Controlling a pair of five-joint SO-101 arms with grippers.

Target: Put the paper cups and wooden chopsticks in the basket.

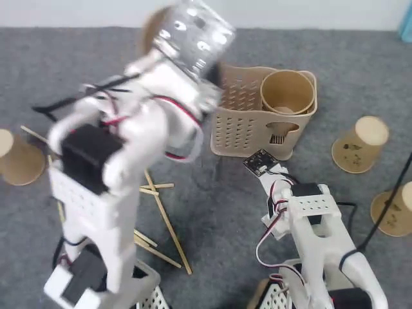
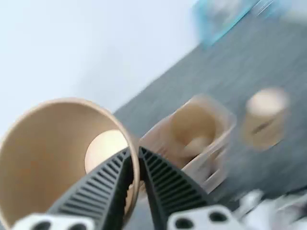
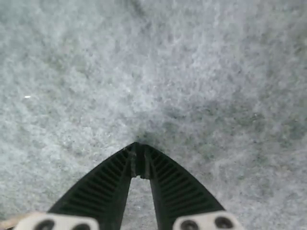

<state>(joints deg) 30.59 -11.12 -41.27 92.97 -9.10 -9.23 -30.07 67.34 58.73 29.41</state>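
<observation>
Up high, the left gripper (image 2: 135, 152) pinches the rim of a cup (image 2: 48, 153), one finger inside, one outside. The left wrist view has that plain, with the basket (image 2: 211, 160) beyond it and a second cup (image 2: 192, 127) standing inside. From the high view the pinch itself is hidden behind the raised left arm (image 1: 129, 148); a brown edge of the cup (image 1: 149, 32) peeks out above and behind the basket's (image 1: 241, 129) left corner. That view offers more, though: chopsticks (image 1: 168, 225) scattered on the carpet (image 1: 219, 219) left of the basket, a third cup (image 1: 19, 161) farther left, a fourth cup (image 1: 359, 145) and a fifth cup (image 1: 393, 209) right of the basket. The right arm (image 1: 309, 212) sits in front of the basket. Its wrist view shows the right gripper (image 3: 139, 153) pressed together, tips touching, over grey carpet.
</observation>
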